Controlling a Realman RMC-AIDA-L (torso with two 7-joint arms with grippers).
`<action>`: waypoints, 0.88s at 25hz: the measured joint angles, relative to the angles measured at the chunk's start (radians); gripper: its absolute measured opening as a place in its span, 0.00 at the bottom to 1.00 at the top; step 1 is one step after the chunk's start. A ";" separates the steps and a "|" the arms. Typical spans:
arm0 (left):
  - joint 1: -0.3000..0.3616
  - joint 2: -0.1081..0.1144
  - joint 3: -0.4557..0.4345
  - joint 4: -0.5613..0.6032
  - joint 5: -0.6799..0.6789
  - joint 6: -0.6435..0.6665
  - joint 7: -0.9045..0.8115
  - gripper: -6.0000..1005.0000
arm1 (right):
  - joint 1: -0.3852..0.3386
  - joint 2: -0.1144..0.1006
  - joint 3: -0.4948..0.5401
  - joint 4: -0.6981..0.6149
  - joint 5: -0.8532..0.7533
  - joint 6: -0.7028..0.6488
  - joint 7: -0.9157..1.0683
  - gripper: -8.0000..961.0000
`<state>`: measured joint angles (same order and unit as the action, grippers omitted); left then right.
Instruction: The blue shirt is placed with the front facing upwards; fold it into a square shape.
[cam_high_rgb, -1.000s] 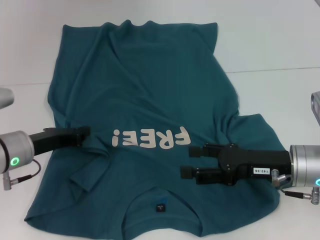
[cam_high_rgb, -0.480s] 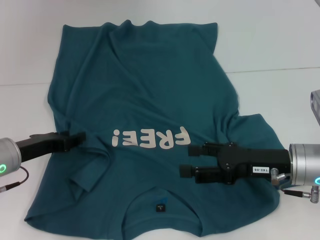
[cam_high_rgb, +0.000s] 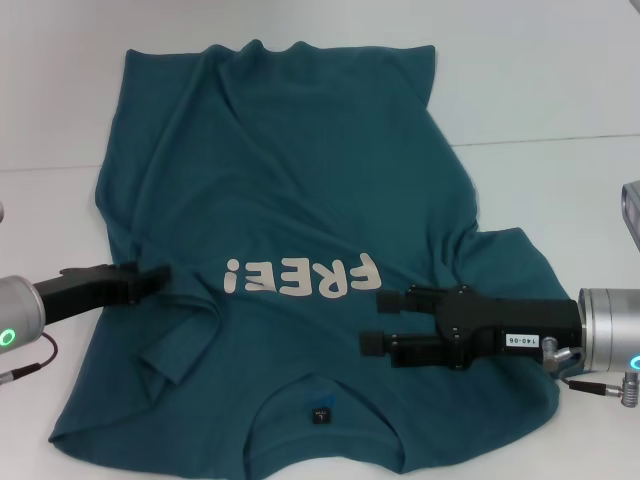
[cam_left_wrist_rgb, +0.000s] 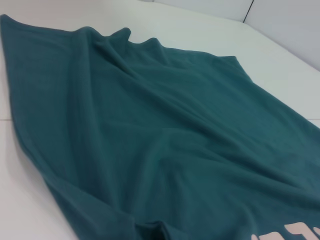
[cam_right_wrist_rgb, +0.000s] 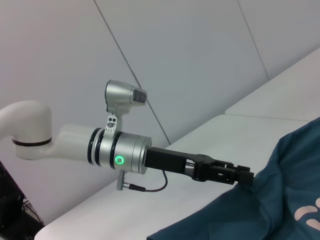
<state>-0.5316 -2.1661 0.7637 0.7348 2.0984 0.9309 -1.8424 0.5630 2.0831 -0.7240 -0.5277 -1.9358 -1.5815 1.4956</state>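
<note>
- The left claw (cam_high_rgb: 150, 278) sits at the left edge of the shirt, at about nine o'clock in the head view. Over the last second it has drawn back outward from further in over the fabric, and since half a second ago it has barely moved. Whether its fingers are spread or pinched together on cloth I cannot tell. From the right wrist view the left claw (cam_right_wrist_rgb: 239, 175) meets the shirt's edge at its tip.
- The right claw (cam_high_rgb: 378, 321) hovers over the chest region at about four o'clock, fingers parted wide and holding nothing. It has not shifted across the three moments.
- The large dark teal-blue short-sleeved cotton shirt (cam_high_rgb: 290, 190) lies spread face up on the white surface (cam_high_rgb: 560, 90). Its collar and small dark neck label (cam_high_rgb: 320, 413) are at six o'clock, the hem at twelve. The off-white "FREE!" lettering (cam_high_rgb: 302, 277) reads upside down between the two claws.
- The cloth looks unchanged through the retreat: creases near the left sleeve (cam_high_rgb: 165, 345) and a ridge at three o'clock remain, and no fold has formed.
- In my judgement the fold is not yet begun; the left arm seems to be repositioning for a grip on the sleeve side.
</note>
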 joint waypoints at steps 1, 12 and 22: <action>0.001 0.000 0.000 0.000 0.000 -0.002 0.002 0.52 | 0.000 0.000 0.000 0.000 0.000 0.000 0.000 0.92; 0.001 0.002 0.045 0.026 0.047 -0.008 -0.001 0.52 | 0.001 0.000 0.000 0.000 0.000 0.000 0.000 0.92; -0.004 0.002 0.074 0.029 0.053 -0.033 -0.008 0.51 | 0.001 0.000 0.000 0.000 0.000 -0.002 0.000 0.92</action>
<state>-0.5356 -2.1645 0.8380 0.7634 2.1510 0.8981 -1.8509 0.5637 2.0831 -0.7240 -0.5277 -1.9358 -1.5838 1.4956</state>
